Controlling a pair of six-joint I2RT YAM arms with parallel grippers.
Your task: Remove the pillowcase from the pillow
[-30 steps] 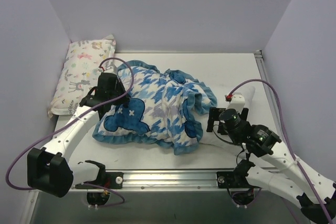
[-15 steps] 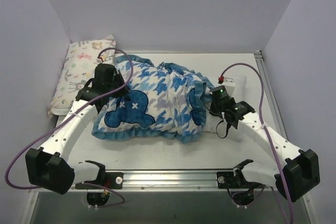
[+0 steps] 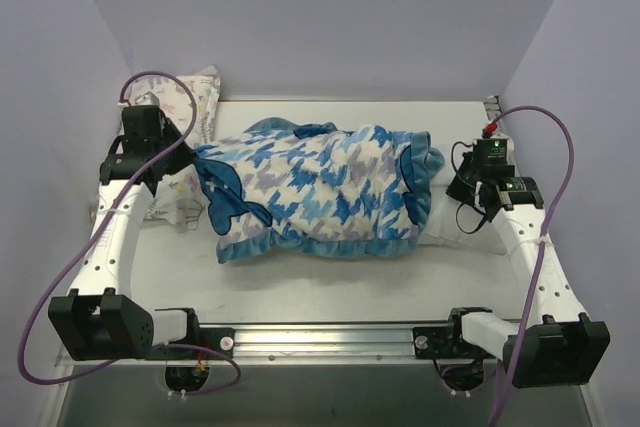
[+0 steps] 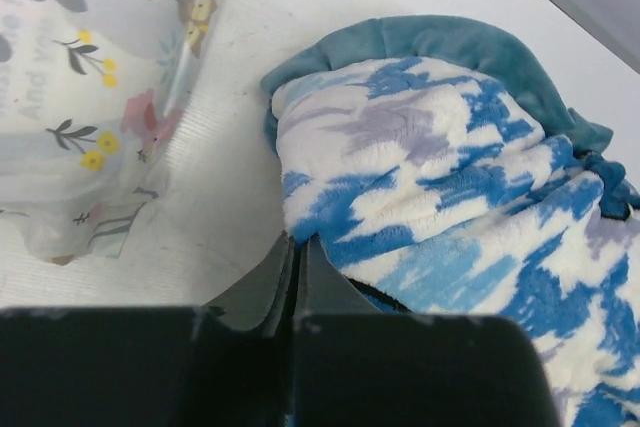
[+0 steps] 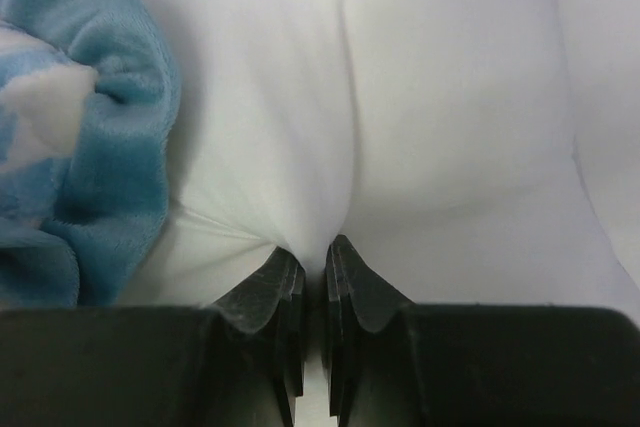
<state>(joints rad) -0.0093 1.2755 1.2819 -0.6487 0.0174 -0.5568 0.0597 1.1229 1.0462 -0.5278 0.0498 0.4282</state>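
The pillowcase [image 3: 320, 187], blue-and-white houndstooth with blue trim, lies stretched across the middle of the table. My left gripper [image 3: 192, 160] is shut on its left end; in the left wrist view the gripper [image 4: 298, 242] pinches the plush fabric of the pillowcase [image 4: 440, 177]. The white pillow [image 3: 447, 222] sticks out of the case's right end. My right gripper [image 3: 458, 192] is shut on it, and in the right wrist view the gripper [image 5: 313, 247] pinches a fold of the pillow [image 5: 420, 97] beside the pillowcase's blue trim [image 5: 110, 147]. Most of the pillow is hidden inside the case.
A small pastel animal-print pillow [image 3: 172, 197] lies along the left wall, just behind my left gripper, and shows in the left wrist view [image 4: 90, 97]. Purple walls close in the table [image 3: 330, 282] on three sides. A metal rail [image 3: 330, 337] runs along the near edge.
My right gripper has shut on the pillow and moved right and back. My left gripper has pulled the pillowcase's end left and back, stretching the case out flat.
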